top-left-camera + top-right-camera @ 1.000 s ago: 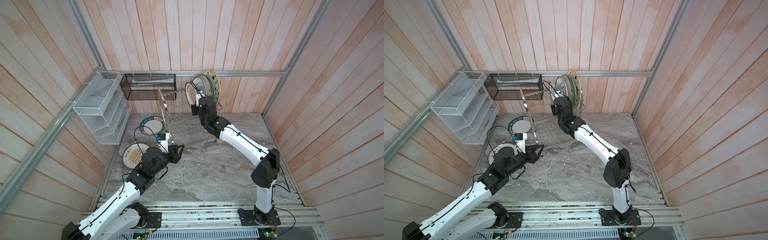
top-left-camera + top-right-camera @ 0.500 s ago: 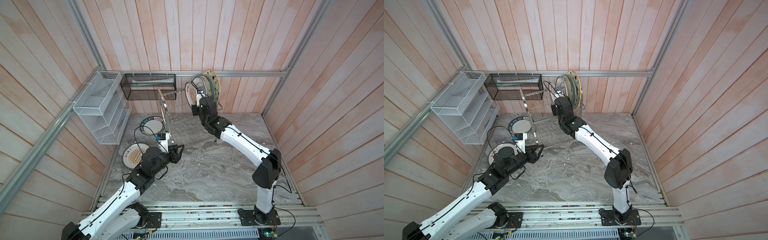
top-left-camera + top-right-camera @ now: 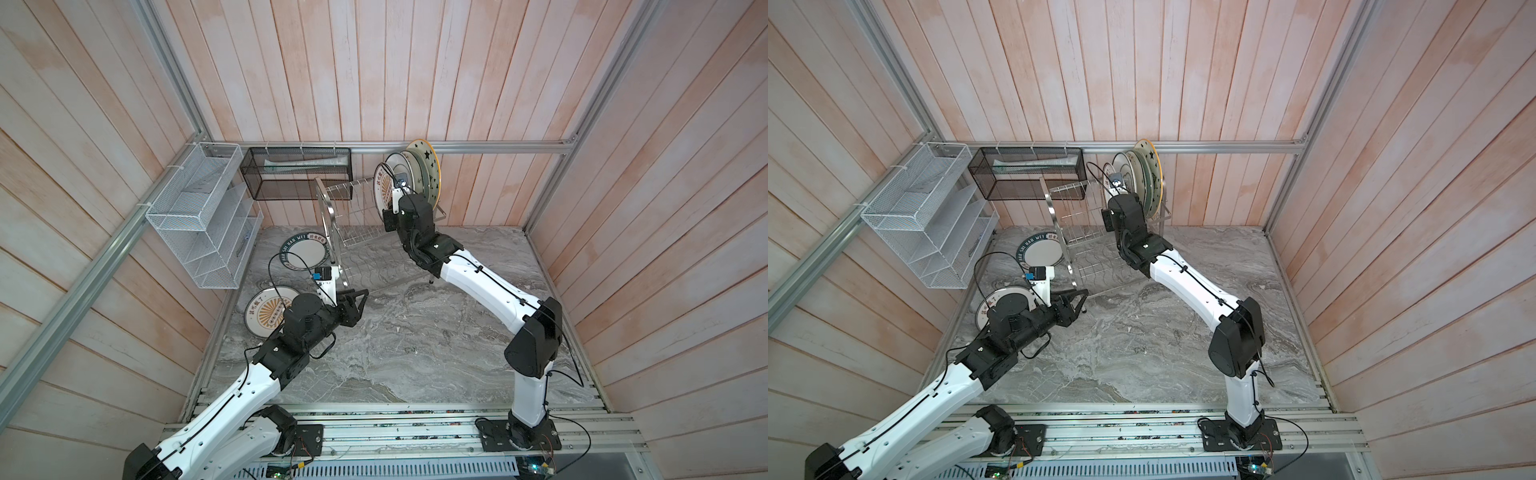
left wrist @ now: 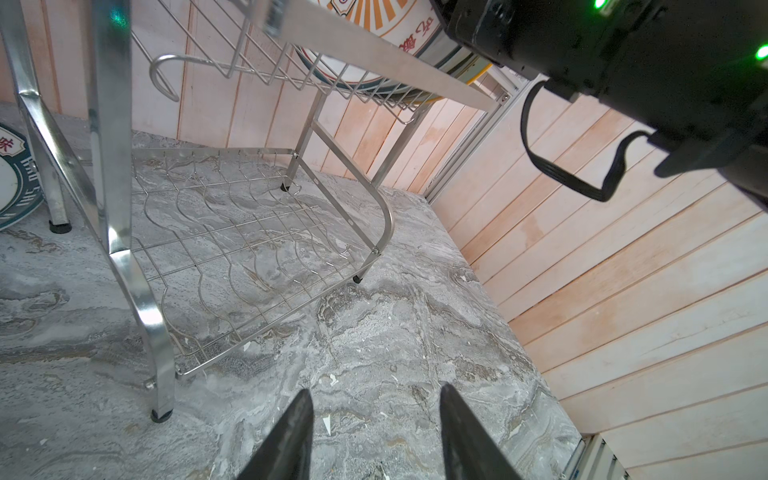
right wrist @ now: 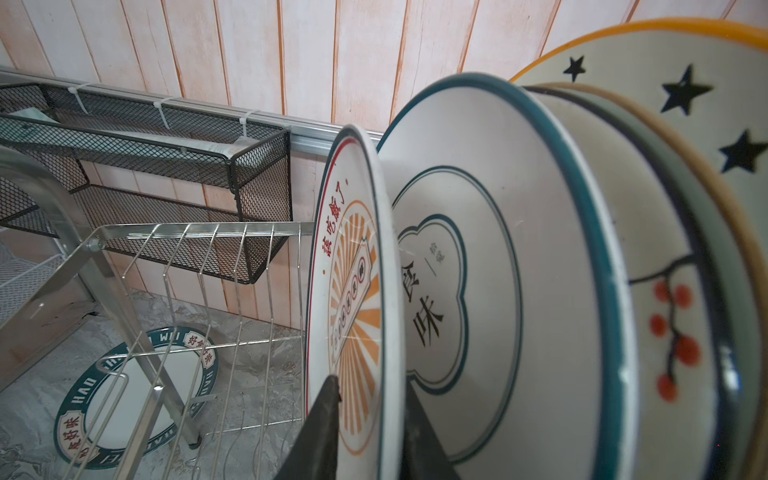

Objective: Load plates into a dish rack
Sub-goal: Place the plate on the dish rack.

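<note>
The steel dish rack [image 3: 349, 216] [image 3: 1075, 216] stands at the back of the table. Several plates stand upright in its upper tier: a star plate [image 5: 665, 83] [image 3: 428, 166], a teal-rimmed plate [image 5: 478, 249] and, nearest, a sunburst plate [image 5: 353, 291] [image 3: 384, 187]. My right gripper [image 5: 372, 386] straddles the sunburst plate's rim, jaws a little apart, open. A lettered plate [image 3: 305, 253] [image 3: 1040, 253] and another sunburst plate [image 3: 266, 316] [image 3: 986, 309] lie flat on the table at the left. My left gripper [image 4: 374, 399] [image 3: 359, 297] hovers open and empty by the rack's front leg.
A white mesh shelf unit [image 3: 199, 216] hangs on the left wall. A black mesh basket [image 3: 297, 174] hangs on the back wall, close behind the rack. Wooden walls close in three sides. The rack's wavy lower tier [image 4: 249, 232] holds nothing.
My right arm has stayed still at the rack's upper tier with its jaws around the sunburst plate. The left arm has not moved.
</note>
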